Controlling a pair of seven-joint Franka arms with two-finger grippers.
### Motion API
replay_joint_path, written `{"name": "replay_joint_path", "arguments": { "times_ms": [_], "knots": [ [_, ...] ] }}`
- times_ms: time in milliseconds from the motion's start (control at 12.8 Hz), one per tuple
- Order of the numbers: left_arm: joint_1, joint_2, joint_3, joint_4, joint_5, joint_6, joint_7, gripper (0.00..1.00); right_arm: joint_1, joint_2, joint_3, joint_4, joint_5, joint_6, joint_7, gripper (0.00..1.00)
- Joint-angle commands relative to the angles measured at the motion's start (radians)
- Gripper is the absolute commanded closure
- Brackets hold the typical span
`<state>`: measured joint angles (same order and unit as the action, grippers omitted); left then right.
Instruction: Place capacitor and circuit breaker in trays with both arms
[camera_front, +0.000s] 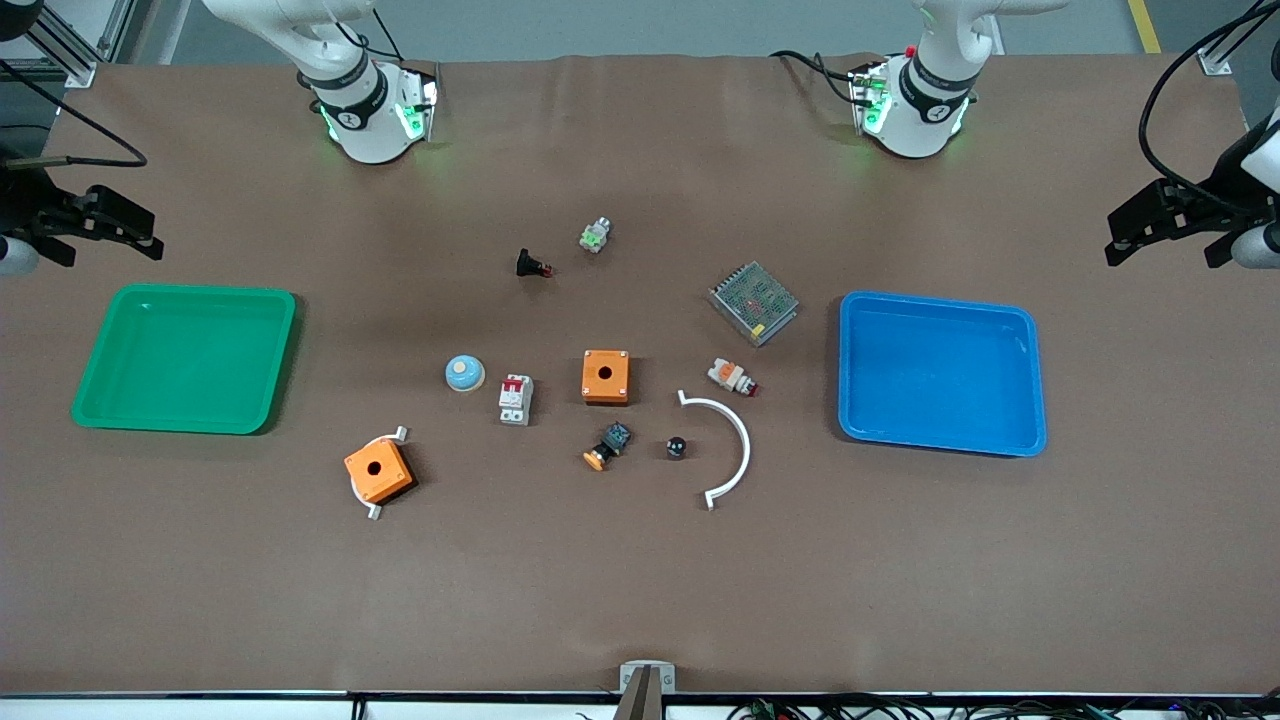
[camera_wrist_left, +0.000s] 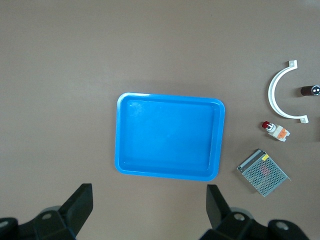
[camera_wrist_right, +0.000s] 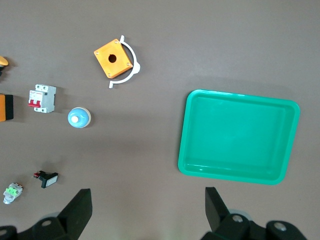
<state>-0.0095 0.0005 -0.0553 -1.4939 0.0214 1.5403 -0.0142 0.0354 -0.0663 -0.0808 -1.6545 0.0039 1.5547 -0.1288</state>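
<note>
The right gripper (camera_front: 95, 228) hangs with fingers spread and nothing between them, at about 11 o'clock from the green tray (camera_front: 186, 357); that arm waits. The green tray lies at the right arm's end of the table. At its 4 o'clock sits an orange box (camera_front: 379, 471) on a white arc piece. A blue dome (camera_front: 465, 373) lies at 1 o'clock from that box, and the circuit breaker (camera_front: 516, 399) lies on the mat just beside the dome, at its 4 o'clock, red toggles turned toward the robots. A second orange box (camera_front: 606, 376) sits at the breaker's 3 o'clock. The capacitor (camera_front: 677, 447) stands on the mat at 5 o'clock from that box, inside the curve of a white arc (camera_front: 727, 446). The blue tray (camera_front: 941, 371) lies at the left arm's end, at 3 o'clock from the arc. The left gripper (camera_front: 1170, 228) hangs released, fingers apart, at about 2 o'clock from the blue tray; that arm waits too.
</note>
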Motion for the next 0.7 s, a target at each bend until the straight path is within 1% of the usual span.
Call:
{"name": "replay_joint_path", "arguments": {
  "times_ms": [0, 234, 312, 624],
  "knots": [
    [-0.004, 0.009, 0.002, 0.021, 0.000, -0.002, 0.011, 0.00, -0.014, -0.007, 0.003, -0.002, 0.036, 0.005, -0.031, 0.00],
    [0.002, 0.010, 0.003, 0.021, -0.008, -0.005, 0.014, 0.00, -0.014, -0.009, 0.003, -0.002, 0.041, 0.008, -0.031, 0.00],
    [0.008, 0.016, 0.003, 0.020, -0.009, -0.009, 0.020, 0.00, -0.015, -0.009, 0.001, -0.002, 0.054, 0.008, -0.032, 0.00],
    [0.016, 0.079, 0.008, 0.008, -0.012, -0.029, 0.025, 0.00, -0.011, -0.009, 0.001, -0.002, 0.059, 0.015, -0.032, 0.00]
  ]
}}
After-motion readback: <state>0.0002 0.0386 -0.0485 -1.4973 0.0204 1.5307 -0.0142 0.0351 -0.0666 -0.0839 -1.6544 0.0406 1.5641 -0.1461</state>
